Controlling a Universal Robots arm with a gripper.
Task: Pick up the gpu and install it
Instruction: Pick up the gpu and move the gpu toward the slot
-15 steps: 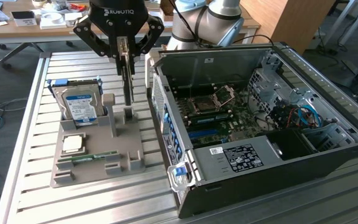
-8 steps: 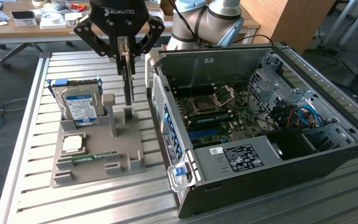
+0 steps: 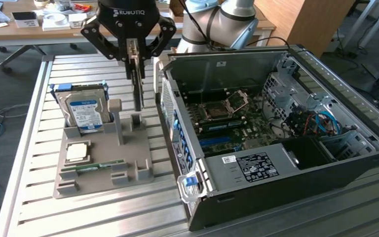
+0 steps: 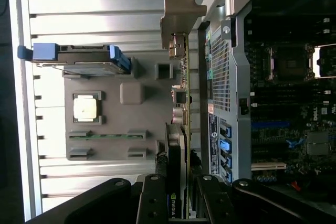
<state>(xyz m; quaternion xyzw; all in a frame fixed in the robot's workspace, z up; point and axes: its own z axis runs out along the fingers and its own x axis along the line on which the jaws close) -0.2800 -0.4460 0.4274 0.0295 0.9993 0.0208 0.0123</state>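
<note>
The gpu (image 3: 138, 89) hangs edge-on as a thin dark card, held at its upper end by my gripper (image 3: 135, 57), which is shut on it. The card's lower end sits just above the grey holder (image 3: 104, 163), close to the outer wall of the open computer case (image 3: 275, 133). In the wrist view the gpu (image 4: 185, 93) runs lengthwise away from my gripper (image 4: 181, 182), and its pale metal end bracket (image 4: 181, 11) points away. The card lies between the holder (image 4: 113, 114) and the case wall (image 4: 220, 77). The motherboard (image 3: 242, 118) lies exposed inside the case.
On the holder stand a hard drive with a blue-white label (image 3: 84, 111), a square silvery chip (image 3: 77, 152) and a narrow green RAM stick (image 3: 94, 167). Everything rests on a slatted metal table (image 3: 31, 148). A wooden desk with clutter (image 3: 38, 22) stands behind.
</note>
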